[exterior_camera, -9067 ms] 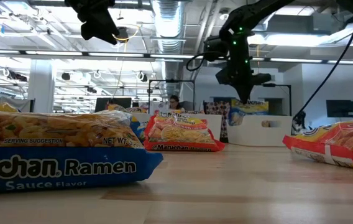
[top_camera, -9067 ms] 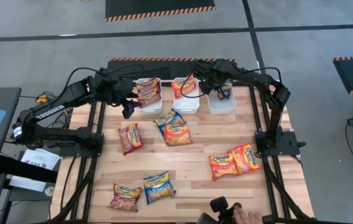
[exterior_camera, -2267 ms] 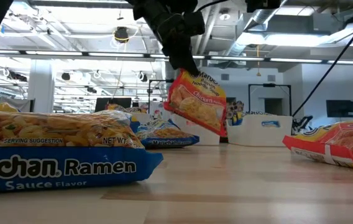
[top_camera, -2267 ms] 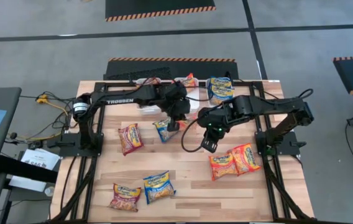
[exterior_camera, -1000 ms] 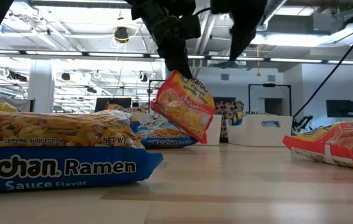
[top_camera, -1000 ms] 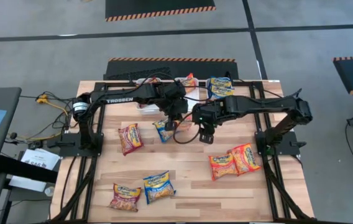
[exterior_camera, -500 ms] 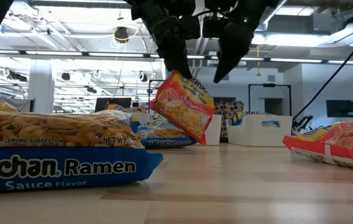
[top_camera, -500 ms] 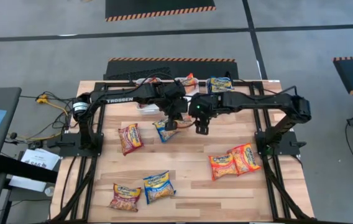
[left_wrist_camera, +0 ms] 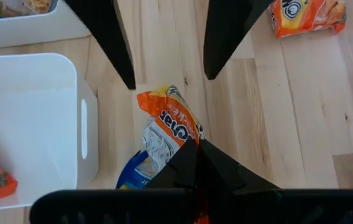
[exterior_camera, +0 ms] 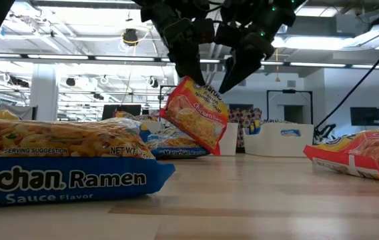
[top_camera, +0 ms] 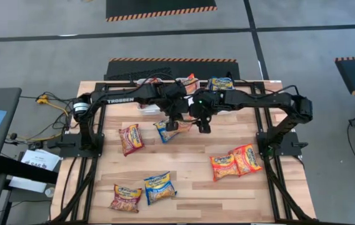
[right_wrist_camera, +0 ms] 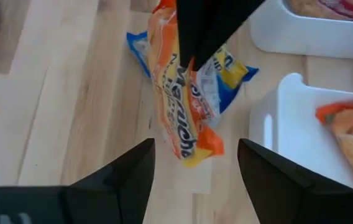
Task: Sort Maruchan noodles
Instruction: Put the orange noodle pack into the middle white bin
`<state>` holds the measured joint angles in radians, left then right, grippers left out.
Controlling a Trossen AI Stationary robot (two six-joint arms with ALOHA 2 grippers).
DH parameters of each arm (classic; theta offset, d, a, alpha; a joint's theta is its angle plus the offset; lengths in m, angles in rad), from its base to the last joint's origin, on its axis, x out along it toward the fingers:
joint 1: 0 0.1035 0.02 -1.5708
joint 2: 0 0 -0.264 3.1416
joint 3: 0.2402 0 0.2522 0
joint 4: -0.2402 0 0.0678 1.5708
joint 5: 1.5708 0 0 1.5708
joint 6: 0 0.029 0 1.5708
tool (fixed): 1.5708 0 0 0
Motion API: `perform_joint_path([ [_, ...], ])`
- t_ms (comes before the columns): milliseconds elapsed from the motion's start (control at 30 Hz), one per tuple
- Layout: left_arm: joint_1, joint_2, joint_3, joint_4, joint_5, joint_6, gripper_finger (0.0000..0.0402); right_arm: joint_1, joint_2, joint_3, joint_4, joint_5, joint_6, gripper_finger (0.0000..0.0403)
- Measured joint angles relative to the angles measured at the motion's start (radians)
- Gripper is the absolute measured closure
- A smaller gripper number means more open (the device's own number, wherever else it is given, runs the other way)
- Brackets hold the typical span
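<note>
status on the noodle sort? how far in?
Done: some packets sit in the white bins. In hand: left gripper holds an orange packet aloft, right gripper open beside it. Left: six packets lie on the table, two blue.

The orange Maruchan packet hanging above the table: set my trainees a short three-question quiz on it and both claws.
1. True or false: the orange packet lies flat on the table.
2. Which claw is shut on the orange packet: A left claw, B right claw?
3. Fill in: the right claw's fingers are ____, poised beside the packet.

Key: 1 false, it hangs tilted above the wood. 2 A. 3 open.
</note>
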<state>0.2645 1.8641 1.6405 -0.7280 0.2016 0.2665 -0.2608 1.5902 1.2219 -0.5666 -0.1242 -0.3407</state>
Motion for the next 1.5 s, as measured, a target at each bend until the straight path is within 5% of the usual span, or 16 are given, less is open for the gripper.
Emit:
perform_joint_path([
  [1000,0.011,0.000,0.000,-0.004,0.055,0.043,0.0401,-0.056,0.066,-0.021,0.118,-0.248,-0.239,0.0175],
  [1167,0.011,0.000,0.000,-0.002,0.056,0.060,0.0401,-0.053,0.066,-0.021,0.120,-0.249,-0.247,0.0219],
  [1500,0.008,0.001,0.003,0.057,0.085,0.062,0.0401,-0.001,0.069,-0.019,0.131,-0.221,-0.229,0.0367],
])
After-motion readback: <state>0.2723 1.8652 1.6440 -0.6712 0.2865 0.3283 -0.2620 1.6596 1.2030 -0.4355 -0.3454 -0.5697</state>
